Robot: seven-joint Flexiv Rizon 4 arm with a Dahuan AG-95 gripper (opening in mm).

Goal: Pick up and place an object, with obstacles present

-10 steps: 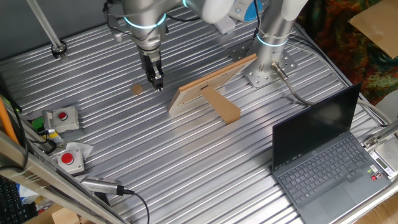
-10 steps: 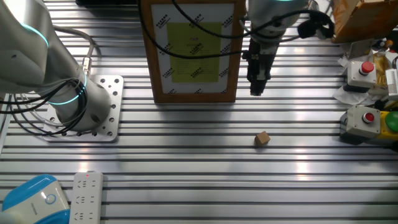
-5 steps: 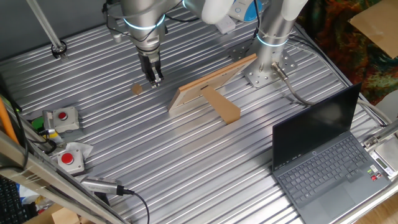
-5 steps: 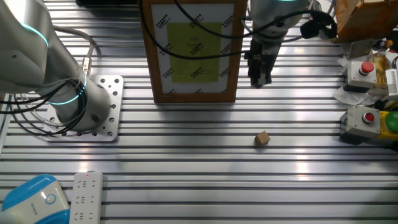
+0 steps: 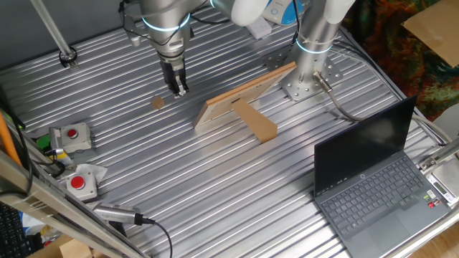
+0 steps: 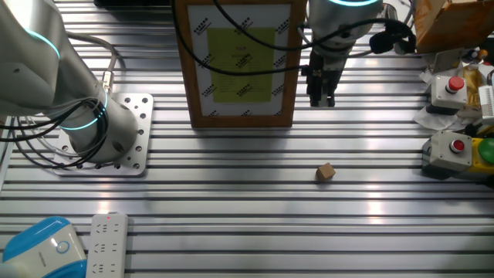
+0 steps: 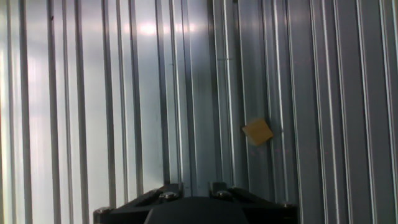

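Note:
The tiny tan wooden cube (image 5: 158, 102) lies alone on the ribbed metal table; it also shows in the other fixed view (image 6: 326, 171) and in the hand view (image 7: 258, 132). My gripper (image 5: 177, 91) hangs above the table between the cube and the panel, its fingers a little apart and holding nothing; the other fixed view shows it too (image 6: 322, 99). The light-wood panel (image 5: 244, 93) stands on edge, and the brown bar (image 5: 257, 122) joins it to form a T. In the other fixed view the panel (image 6: 239, 62) shows its face and hides the bar. The hand view shows the hand's base and the cube on the table.
A black laptop (image 5: 373, 179) stands open at the right. Two red-button boxes (image 5: 70, 135) sit at the left edge. The second arm's base plate (image 5: 305, 82) stands behind the panel, with a cable running off it. A power strip (image 6: 106, 245) lies near one table edge.
My gripper has risen a little and shifted slightly away from the cube; its fingers now show a gap between them. The cube and the obstacles have not moved.

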